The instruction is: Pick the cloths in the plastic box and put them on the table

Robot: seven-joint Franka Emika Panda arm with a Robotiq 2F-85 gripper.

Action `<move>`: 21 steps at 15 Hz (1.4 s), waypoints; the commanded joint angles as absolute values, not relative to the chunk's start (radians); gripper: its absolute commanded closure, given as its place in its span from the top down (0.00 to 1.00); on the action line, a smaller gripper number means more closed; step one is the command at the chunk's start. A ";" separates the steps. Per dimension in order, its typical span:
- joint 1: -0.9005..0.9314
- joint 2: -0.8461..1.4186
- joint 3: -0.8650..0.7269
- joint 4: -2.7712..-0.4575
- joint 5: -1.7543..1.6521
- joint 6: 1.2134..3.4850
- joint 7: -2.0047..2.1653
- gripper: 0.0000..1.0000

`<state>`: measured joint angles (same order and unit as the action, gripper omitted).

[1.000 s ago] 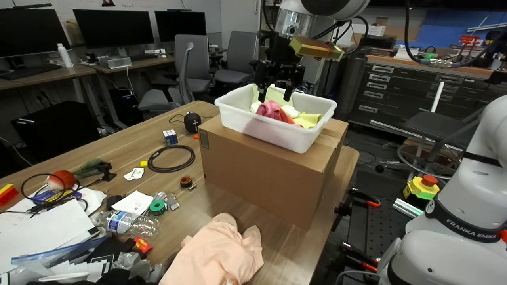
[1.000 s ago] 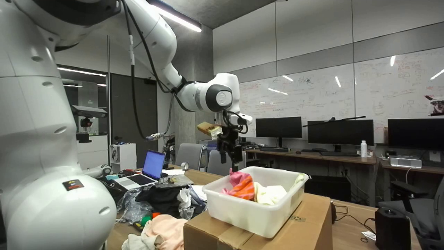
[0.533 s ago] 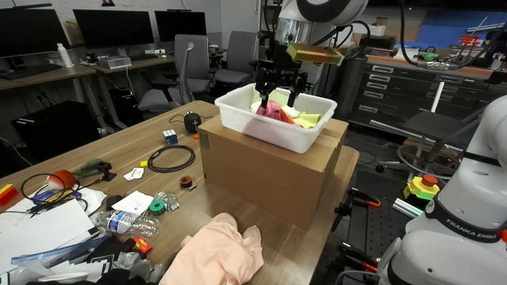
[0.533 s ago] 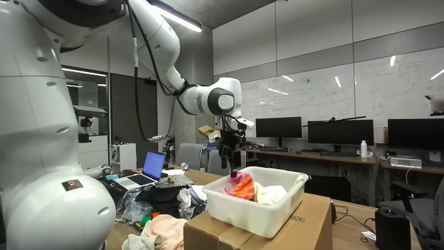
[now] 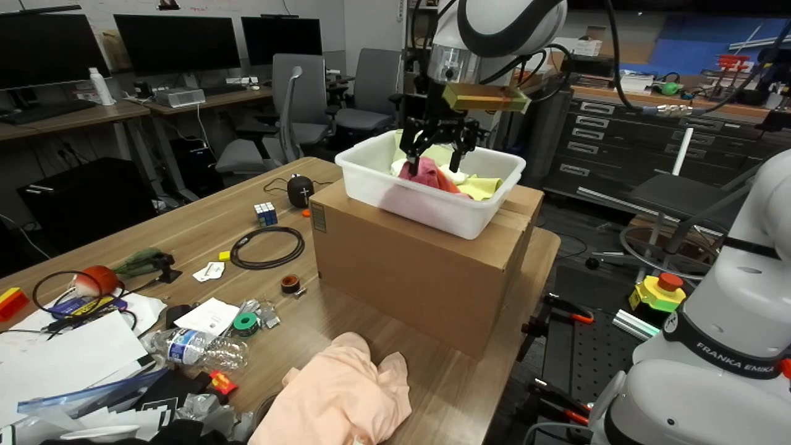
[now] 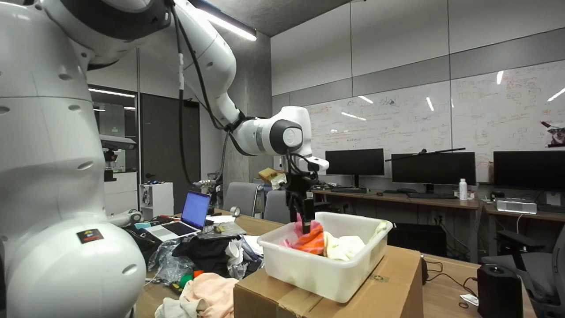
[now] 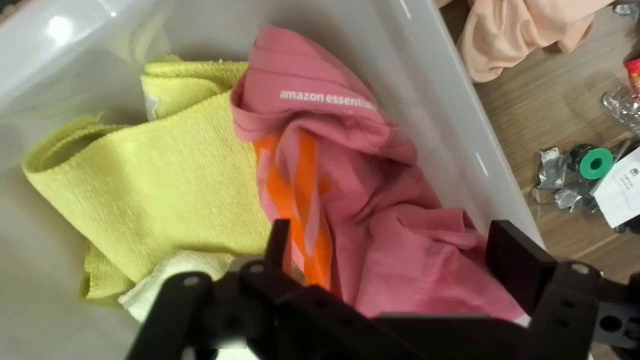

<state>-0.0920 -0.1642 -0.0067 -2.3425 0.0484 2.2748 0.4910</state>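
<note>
The gripper (image 7: 391, 242) stands wide at the bottom of the wrist view, pink cloth (image 7: 350, 195) showing between its jaws; whether touched, I cannot tell; yellow cloth (image 7: 170, 185) left of centre, both in the tub (image 7: 450, 135); in an exterior view the tub sits upper centre on a carton (image 5: 408, 284), the peach cloth (image 5: 340, 389) bottom centre on the table (image 5: 451, 395).

Place: robotics lab, part office
Robot arm (image 5: 735, 309): white, lettered FRANKA EMIKA
Whiteboard (image 6: 397, 115): scribbled over (words too small to read)
Monitors (image 6: 433, 168): black, in a row
Office chairs (image 5: 309, 86): grey
</note>
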 commanded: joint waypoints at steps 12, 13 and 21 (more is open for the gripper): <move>-0.092 -0.103 -0.010 -2.376 -0.069 2.453 0.551 0.58; -0.093 -0.105 -0.010 -2.378 -0.072 2.458 0.552 0.49; -0.099 -0.145 -0.017 -2.402 -0.052 2.534 0.578 0.03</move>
<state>-0.0926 -0.1082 -0.0089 -2.3807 -0.0541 2.4797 0.5526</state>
